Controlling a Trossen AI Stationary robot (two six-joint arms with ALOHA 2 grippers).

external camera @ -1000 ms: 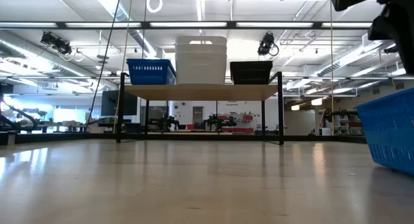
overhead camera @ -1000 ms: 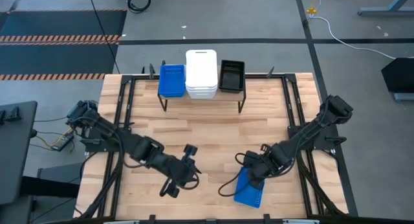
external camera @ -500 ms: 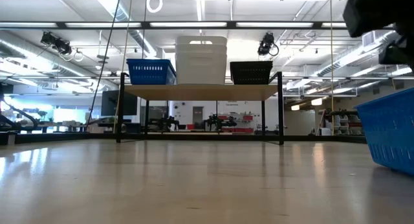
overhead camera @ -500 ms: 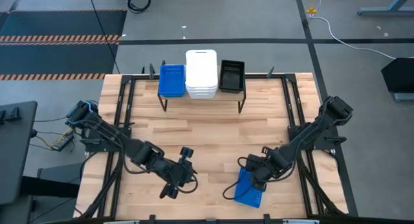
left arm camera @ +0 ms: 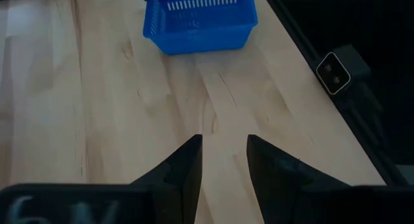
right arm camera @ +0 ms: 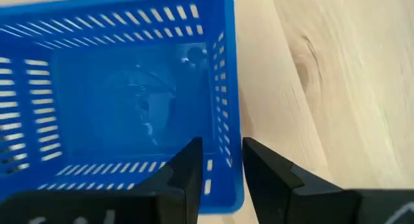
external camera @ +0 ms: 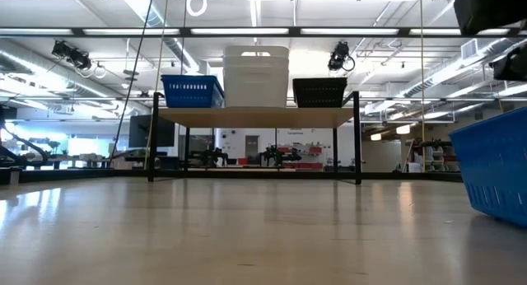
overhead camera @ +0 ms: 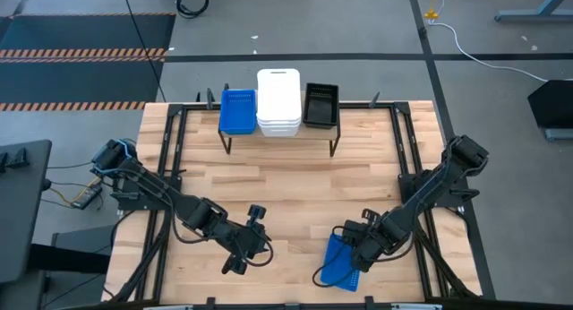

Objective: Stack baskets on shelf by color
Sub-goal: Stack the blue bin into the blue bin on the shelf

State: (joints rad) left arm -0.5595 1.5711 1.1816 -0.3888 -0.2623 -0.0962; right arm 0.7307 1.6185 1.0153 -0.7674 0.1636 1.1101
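Wooden tabletop point(overhead camera: 295, 193) fills the high view, with the shelf point(overhead camera: 279, 131) standing at its far edge and the 2 arms reaching in from the left and right sides. On the shelf sit 3 groups side by side: a blue basket point(overhead camera: 237, 111) on 1 end, a white stack point(overhead camera: 278, 102) in the middle, and a black basket point(overhead camera: 320, 104) on the other end. From the low view the white stack stands clearly taller than its neighbours, so the whites look finished, though how many bins each pile holds cannot be counted from here. Only 1 more basket shows anywhere: a loose blue basket point(overhead camera: 341, 262) lying on the table near the front edge, well apart from the shelf. The right gripper point(right arm camera: 217, 166) hovers over that basket's side wall, its fingers a little apart and straddling the rim, not yet closed on it. The left gripper point(left arm camera: 224, 160) hangs over bare wood near the front, its fingers likewise slightly parted and holding nothing, with the loose blue basket ahead of it. By my reading the sorting is well along: this blue bin has yet to be gripped, carried across and nested into the blue one on the shelf. Whether further black bins remain cannot be told, since none appear on the table.
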